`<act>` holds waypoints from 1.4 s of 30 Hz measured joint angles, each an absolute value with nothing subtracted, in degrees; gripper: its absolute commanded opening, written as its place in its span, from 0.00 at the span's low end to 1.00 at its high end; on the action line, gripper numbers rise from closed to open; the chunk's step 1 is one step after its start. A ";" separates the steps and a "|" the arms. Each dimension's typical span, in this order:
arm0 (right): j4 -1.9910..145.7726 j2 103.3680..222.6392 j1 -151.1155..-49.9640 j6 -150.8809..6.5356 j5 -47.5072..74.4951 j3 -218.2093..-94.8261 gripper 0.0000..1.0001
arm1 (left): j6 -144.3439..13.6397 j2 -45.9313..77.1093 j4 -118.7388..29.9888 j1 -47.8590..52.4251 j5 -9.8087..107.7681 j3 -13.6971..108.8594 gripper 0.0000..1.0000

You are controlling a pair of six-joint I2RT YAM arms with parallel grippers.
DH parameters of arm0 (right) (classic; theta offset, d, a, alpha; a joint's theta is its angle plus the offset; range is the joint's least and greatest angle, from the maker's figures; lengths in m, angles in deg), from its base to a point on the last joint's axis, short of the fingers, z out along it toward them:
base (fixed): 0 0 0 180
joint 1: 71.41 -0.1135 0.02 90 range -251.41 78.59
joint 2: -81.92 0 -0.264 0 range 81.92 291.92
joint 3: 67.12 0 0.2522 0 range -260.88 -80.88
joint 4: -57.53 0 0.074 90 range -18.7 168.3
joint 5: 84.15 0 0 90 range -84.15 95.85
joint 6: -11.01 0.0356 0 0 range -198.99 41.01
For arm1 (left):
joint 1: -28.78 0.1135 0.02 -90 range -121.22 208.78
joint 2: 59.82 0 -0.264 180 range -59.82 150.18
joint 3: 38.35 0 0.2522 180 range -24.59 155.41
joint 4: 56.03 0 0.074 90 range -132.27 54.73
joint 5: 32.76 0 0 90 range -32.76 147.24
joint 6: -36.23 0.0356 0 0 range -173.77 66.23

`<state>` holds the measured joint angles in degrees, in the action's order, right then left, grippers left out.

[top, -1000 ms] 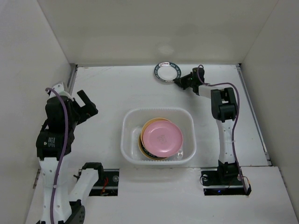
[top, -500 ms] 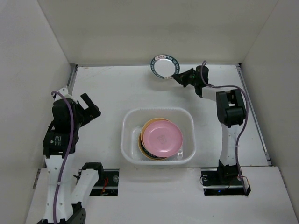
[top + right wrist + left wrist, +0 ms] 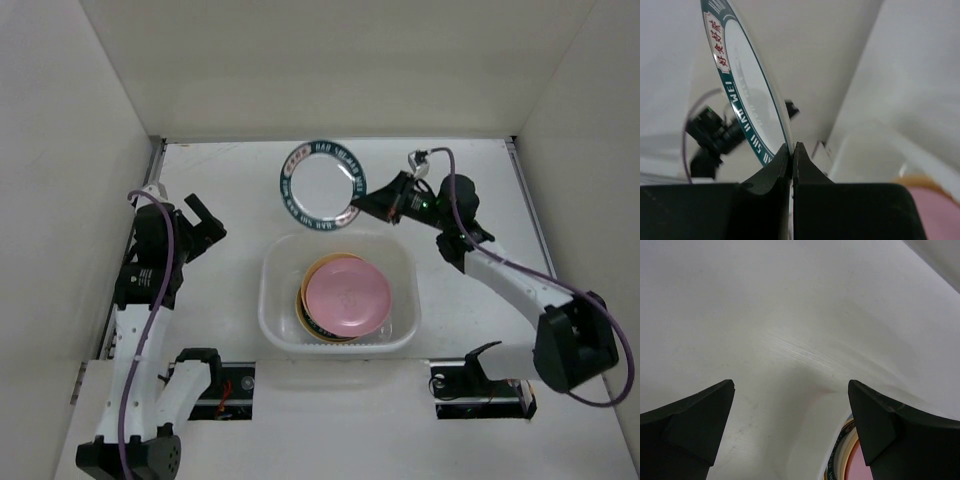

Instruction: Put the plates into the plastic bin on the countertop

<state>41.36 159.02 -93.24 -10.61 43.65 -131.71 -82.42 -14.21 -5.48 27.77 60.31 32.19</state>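
We're holding the green-rimmed plate (image 3: 322, 186) aloft and tilted near the far edge of the bin (image 3: 268, 300), right pincer (image 3: 362, 206) clenching its rim; left pincer (image 3: 208, 225) hanging released. Next: lowering it onto the pink-topped stack (image 3: 347, 296), then releasing.

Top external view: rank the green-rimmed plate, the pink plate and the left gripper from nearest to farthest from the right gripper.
1. green-rimmed plate: its rim is pinched in the jaws of the right gripper, beyond the plastic bin.
2. pink plate: on top of the stack inside the plastic bin.
3. left gripper: open, far left of the bin.
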 measured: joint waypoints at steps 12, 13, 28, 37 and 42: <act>89.78 133.36 -104.89 -35.20 24.66 -122.93 0.00 | -83.90 -8.57 -11.68 24.03 60.49 31.97 1.00; 91.37 132.60 -104.93 -35.83 23.24 -122.64 0.00 | -84.08 -8.27 -11.99 23.33 60.51 31.97 1.00; 101.84 136.05 -110.77 -40.64 9.95 -121.70 0.52 | -84.47 -5.08 -13.63 16.73 64.42 31.97 1.00; 110.23 139.24 -116.19 -45.05 2.50 -131.69 0.93 | -84.47 -3.63 -13.67 16.03 64.99 31.97 1.00; 115.46 139.16 -117.85 -47.26 -1.98 -140.15 1.00 | -84.34 -2.21 -13.74 15.72 65.05 31.99 1.00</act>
